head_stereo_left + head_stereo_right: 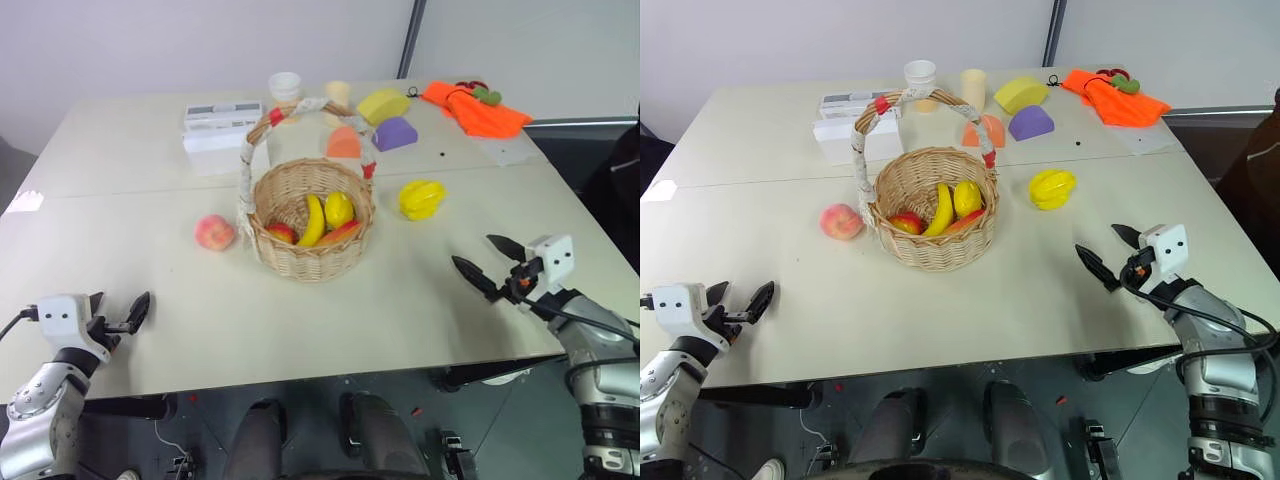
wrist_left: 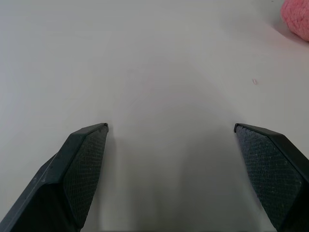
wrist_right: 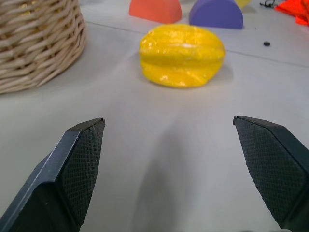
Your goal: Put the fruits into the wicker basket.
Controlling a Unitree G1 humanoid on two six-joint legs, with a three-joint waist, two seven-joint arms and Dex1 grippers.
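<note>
Tabletop (image 1: pixel 330 310): star fruit (image 3: pixel 182 55) before right gripper (image 3: pixel 169 166).

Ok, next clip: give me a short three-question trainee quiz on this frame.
1. True or false: the star fruit is already inside the wicker basket.
2. Which fruit lies on the table left of the basket? A) peach B) banana C) lemon
3. Fill in: the right gripper is open and faces the ____.

Key: 1 false; 2 A; 3 star fruit.
</note>
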